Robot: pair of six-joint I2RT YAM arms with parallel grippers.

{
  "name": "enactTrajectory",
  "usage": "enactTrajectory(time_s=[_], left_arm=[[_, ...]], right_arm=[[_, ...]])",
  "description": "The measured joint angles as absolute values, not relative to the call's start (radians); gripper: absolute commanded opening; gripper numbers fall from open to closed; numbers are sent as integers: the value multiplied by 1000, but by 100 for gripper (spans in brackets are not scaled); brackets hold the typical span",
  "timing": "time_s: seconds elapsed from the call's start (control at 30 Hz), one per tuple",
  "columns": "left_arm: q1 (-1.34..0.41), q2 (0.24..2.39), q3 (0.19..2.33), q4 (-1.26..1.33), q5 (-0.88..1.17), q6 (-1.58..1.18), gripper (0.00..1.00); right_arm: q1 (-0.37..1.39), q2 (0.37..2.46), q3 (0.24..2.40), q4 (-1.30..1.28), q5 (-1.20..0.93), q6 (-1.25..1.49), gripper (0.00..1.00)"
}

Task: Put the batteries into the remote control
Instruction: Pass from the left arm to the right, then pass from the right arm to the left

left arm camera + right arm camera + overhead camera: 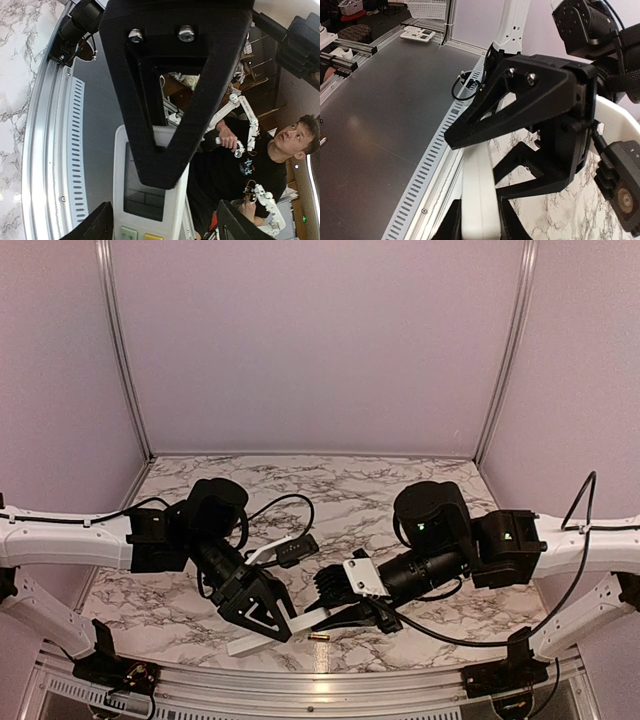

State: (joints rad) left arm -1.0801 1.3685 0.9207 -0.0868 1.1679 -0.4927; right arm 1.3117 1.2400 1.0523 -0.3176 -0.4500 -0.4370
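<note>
While the right gripper [481, 226] pinches the remote control [480, 182] by its front and back faces, its fingertips are cropped at the frame bottom. The left gripper [167, 225] straddles the button end, jaws apart, with a gap on one side. The remote is held over the near edge of the marble table [400, 480]. A golden battery [319, 637] lies just beneath. The compartment side is hidden.

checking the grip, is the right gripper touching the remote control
Touching. The right wrist view shows the right gripper with a finger tight against each face of the remote control, with no gap on either side.
</note>
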Motion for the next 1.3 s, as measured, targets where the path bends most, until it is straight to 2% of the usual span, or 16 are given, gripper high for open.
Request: enactTrajectory(time_s=[0.07, 0.13, 0.4, 0.6, 0.8, 1.1, 1.3], left_arm=[[-1074, 1367, 926, -98, 1140, -476, 94], [-1065, 1361, 932, -115, 1113, -449, 99], [-970, 1201, 934, -166, 893, -384, 99], [-938, 1040, 926, -196, 648, -324, 99], [-938, 963, 857, -225, 445, -251, 99], [-938, 1044, 798, -234, 412, -220, 88], [-941, 1087, 798, -216, 476, -219, 67]], right_arm=[[1311, 1240, 1053, -324, -440, -424, 0], [1310, 1240, 1053, -329, -435, -413, 0], [1266, 1235, 1053, -330, -422, -354, 0], [1114, 1235, 1038, -320, -464, -257, 0], [946, 1259, 992, -276, -600, -120, 0], [841, 1262, 970, -168, -833, 77, 0], [836, 1296, 970, -147, -920, 128, 0]])
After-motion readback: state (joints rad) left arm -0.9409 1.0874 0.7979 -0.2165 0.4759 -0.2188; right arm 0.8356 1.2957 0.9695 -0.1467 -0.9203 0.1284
